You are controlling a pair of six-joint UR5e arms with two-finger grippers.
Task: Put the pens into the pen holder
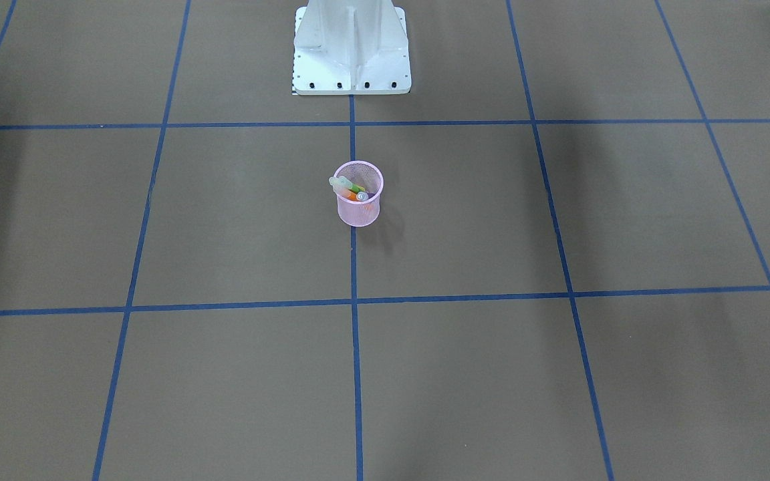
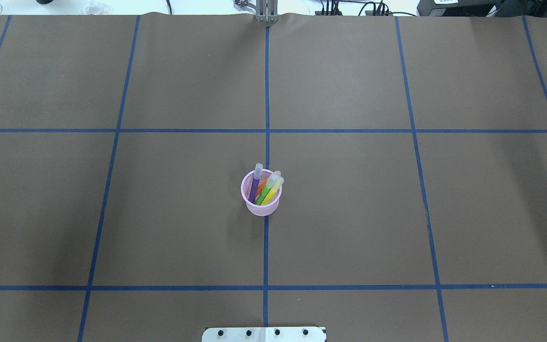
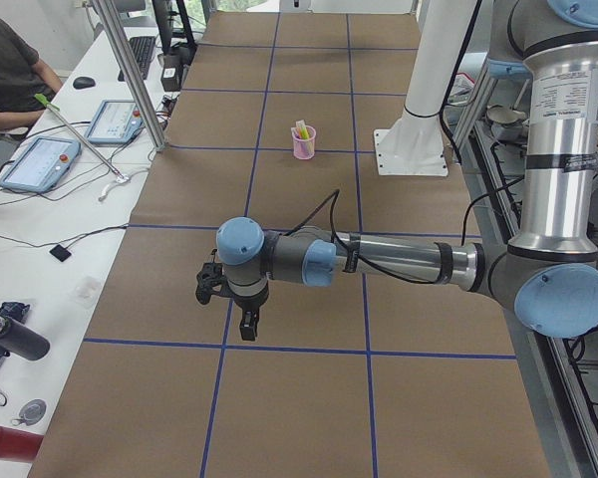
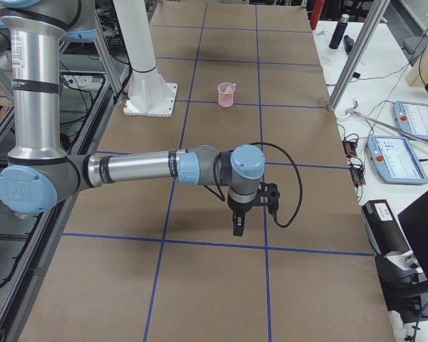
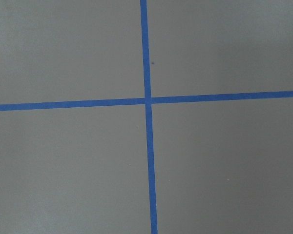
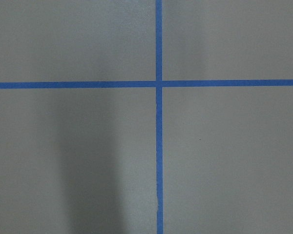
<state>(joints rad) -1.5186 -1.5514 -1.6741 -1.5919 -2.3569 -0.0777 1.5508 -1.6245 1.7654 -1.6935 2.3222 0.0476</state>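
The pink wire-mesh pen holder (image 2: 260, 209) stands upright near the table's middle, on the central blue tape line. Purple (image 2: 254, 186), orange, green (image 2: 266, 191) and yellow (image 2: 273, 191) pens stand in it, leaning, with their pale caps up. It also shows in the front view (image 1: 358, 214) and both side views (image 3: 304, 149) (image 4: 226, 98). My left gripper (image 3: 247, 325) hangs pointing down over the table, far from the holder, seen only in the left side view. My right gripper (image 4: 237, 226) hangs likewise, seen only in the right side view. I cannot tell whether either is open or shut. Both wrist views show only brown table and blue tape.
The robot's white base (image 1: 351, 60) stands behind the holder. Blue tape lines grid the brown table. Beside the table are benches with teach pendants (image 3: 40, 164) (image 4: 398, 158), cables, a dark bottle (image 3: 15, 339) and a seated person (image 3: 5, 70).
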